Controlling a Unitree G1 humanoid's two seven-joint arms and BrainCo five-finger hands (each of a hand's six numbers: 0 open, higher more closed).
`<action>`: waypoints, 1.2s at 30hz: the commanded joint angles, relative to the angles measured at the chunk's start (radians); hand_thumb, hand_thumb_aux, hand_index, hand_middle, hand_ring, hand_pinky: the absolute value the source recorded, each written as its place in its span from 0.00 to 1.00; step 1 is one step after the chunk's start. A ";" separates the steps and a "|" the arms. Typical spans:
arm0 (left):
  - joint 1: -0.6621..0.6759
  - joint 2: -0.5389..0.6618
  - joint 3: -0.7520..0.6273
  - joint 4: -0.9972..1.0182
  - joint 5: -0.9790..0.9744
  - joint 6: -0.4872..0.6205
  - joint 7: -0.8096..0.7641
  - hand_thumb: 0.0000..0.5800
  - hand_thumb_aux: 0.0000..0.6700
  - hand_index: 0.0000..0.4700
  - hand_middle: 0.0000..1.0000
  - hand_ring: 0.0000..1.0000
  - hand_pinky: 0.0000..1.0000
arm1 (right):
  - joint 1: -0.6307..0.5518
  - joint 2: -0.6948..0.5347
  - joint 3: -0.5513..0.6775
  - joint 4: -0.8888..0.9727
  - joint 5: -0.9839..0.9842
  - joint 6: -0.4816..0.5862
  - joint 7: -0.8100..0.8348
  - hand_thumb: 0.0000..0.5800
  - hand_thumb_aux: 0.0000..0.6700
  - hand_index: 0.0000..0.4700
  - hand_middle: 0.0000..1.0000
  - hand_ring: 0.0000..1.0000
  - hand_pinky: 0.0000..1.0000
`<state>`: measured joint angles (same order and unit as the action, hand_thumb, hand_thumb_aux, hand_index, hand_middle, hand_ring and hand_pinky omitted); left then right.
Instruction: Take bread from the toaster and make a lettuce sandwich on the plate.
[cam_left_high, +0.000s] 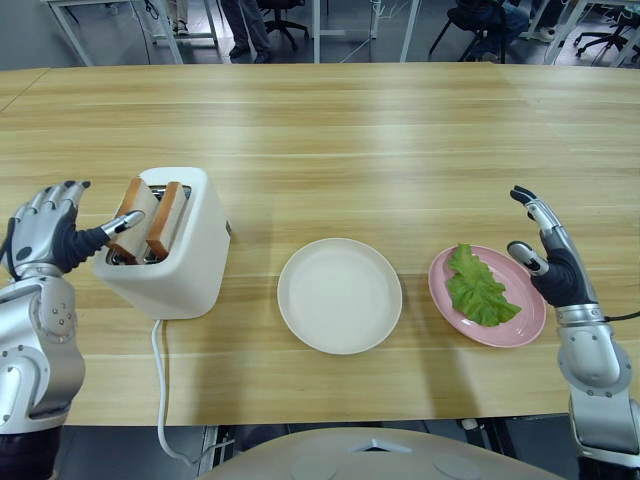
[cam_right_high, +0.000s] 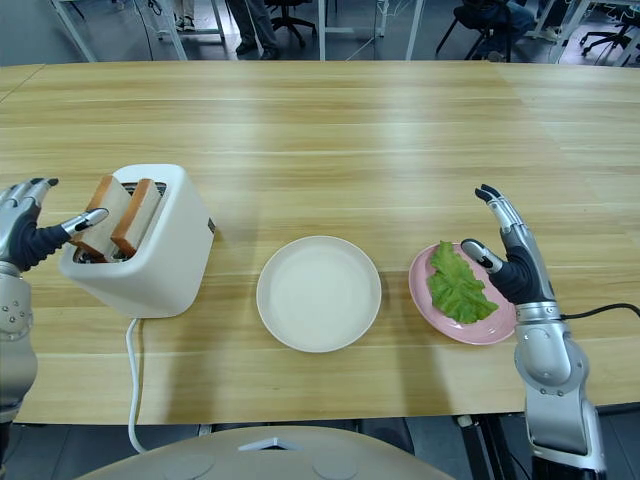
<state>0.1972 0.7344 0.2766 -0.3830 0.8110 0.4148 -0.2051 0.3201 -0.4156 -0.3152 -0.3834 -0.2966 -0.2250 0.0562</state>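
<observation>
Near a bread slice (cam_left_high: 138, 202) in the toaster (cam_left_high: 180, 262), the left hand (cam_left_high: 48, 238) was spread open, gripping nothing. The right hand (cam_left_high: 556, 268) stood open, empty, beside the lettuce (cam_left_high: 478, 288).

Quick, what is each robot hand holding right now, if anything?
Left robot hand: open, empty, a fingertip by the bread in the toaster.
Right robot hand: open, empty, beside the lettuce.

Bright, even overhead light — a pale sheen on the table (cam_left_high: 420, 120), soft short shadow beside the toaster (cam_left_high: 185, 260)
</observation>
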 joint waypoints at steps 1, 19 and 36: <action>-0.011 0.016 -0.029 0.031 0.034 0.017 -0.038 0.00 0.00 0.00 0.00 0.00 0.00 | 0.022 -0.015 -0.019 0.012 -0.024 -0.014 0.000 0.00 0.00 0.00 0.00 0.00 0.00; -0.014 -0.008 -0.055 0.019 0.051 0.017 -0.106 1.00 1.00 0.98 0.00 0.00 0.00 | 0.023 -0.068 -0.030 0.031 -0.080 -0.019 0.005 0.00 0.00 0.00 0.00 0.00 0.00; -0.091 -0.209 0.130 -0.132 -0.259 -0.095 0.029 1.00 1.00 0.98 0.35 0.35 0.35 | 0.038 -0.384 0.068 0.257 -0.658 -0.057 -0.133 0.00 0.00 0.00 0.00 0.00 0.00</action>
<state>0.1126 0.5371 0.3726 -0.4681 0.5913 0.3349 -0.1934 0.3693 -0.7736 -0.2805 -0.1911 -0.8850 -0.2882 -0.0531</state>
